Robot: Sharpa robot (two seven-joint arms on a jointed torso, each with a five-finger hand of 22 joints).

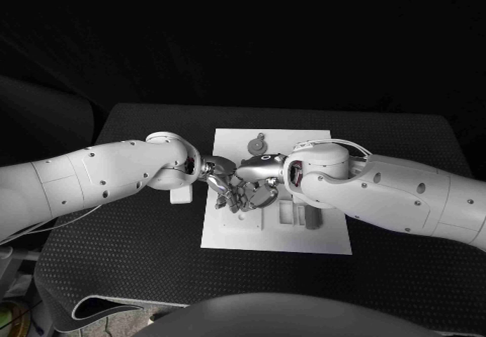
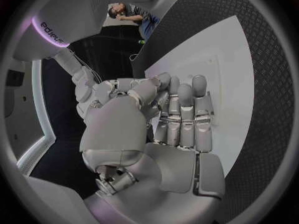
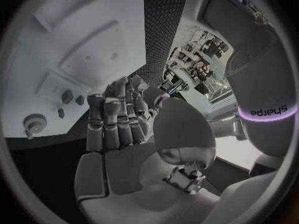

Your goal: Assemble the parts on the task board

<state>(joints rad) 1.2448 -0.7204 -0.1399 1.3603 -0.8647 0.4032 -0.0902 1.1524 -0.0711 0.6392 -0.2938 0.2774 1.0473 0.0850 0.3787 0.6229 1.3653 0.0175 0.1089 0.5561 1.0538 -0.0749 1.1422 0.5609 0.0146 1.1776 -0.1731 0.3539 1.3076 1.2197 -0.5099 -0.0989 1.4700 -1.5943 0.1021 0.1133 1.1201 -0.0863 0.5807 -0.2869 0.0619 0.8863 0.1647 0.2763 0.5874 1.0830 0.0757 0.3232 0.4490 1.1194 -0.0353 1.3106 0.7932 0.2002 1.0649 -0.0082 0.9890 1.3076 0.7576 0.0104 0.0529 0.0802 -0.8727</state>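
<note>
I have both hands meeting over the middle of the task board (image 1: 279,239), left hand (image 1: 221,184) against right hand (image 1: 258,184), fingers curled together, seemingly for a handover; I cannot tell what either holds. A round grey part (image 1: 257,146) lies near the board's far edge.

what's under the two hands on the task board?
Both hands, left hand and right hand, meet over the middle of the task board. Beneath them lies white board surface; any part directly under the fingers is covered. A round grey part lies uncovered beyond them.
</note>
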